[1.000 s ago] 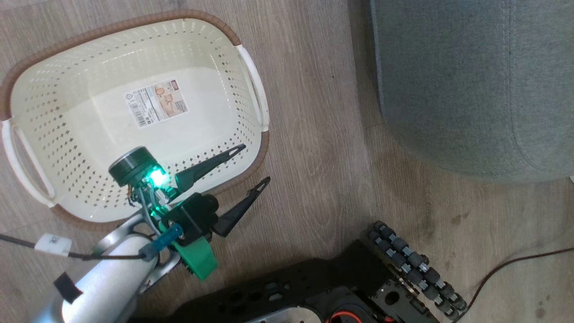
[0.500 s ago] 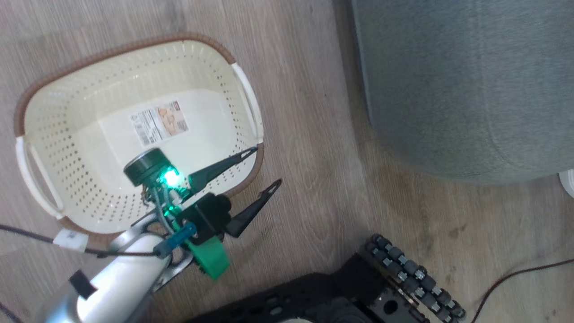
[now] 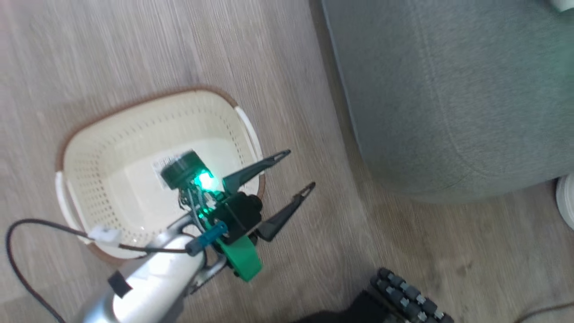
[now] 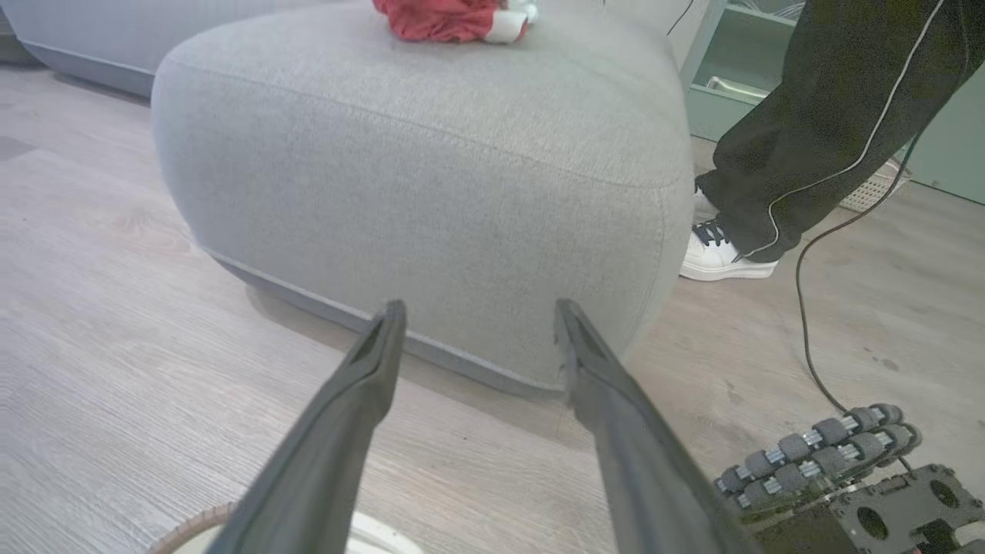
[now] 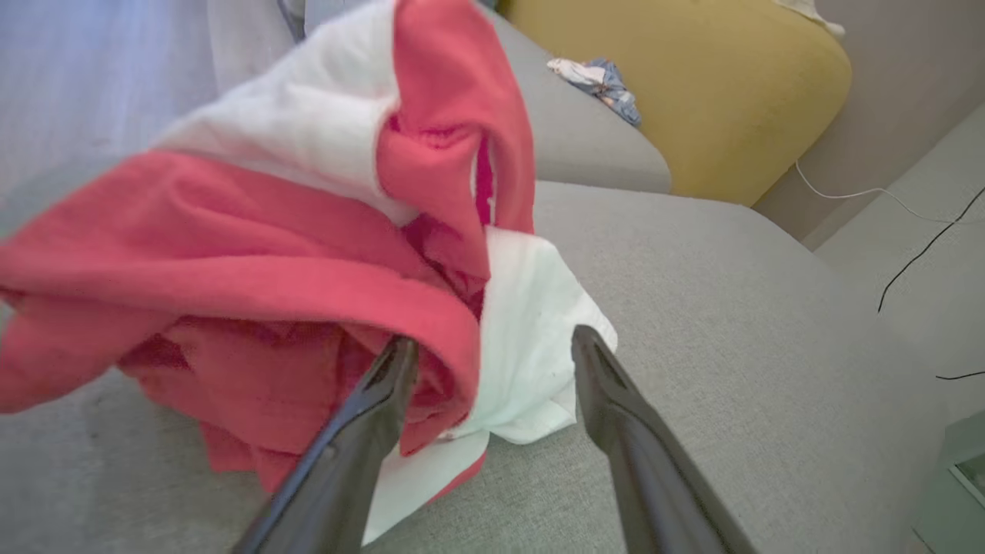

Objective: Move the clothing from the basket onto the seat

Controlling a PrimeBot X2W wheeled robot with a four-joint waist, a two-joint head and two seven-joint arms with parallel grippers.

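While the clothing [image 5: 254, 308] lies heaped on the seat [image 5: 731, 346], the right gripper [image 5: 492, 337] stands released beside it. And the left gripper [image 3: 299, 169] hangs open, empty, over the basket [image 3: 89, 152] rim.

Right end effector [image 5: 492, 340]: fingers spread wide, nothing pinched between them. Left finger [image 5: 362, 431] tip sits at the lower fold of the clothing [image 5: 269, 254]; contact likely, not certain. Right finger [image 5: 639, 446] clear of cloth, over bare seat [image 5: 731, 331].

Clothing: red heap with white panels, ahead and left of the end effector, slightly blurred, lower edge on the seat. A white flap lies between the fingertips.

Far ahead, right: yellow chair [image 5: 692, 92]. Small blue-white cloth [image 5: 596, 77] on grey cushion beside it. Black cable [image 5: 923, 254] at far right.
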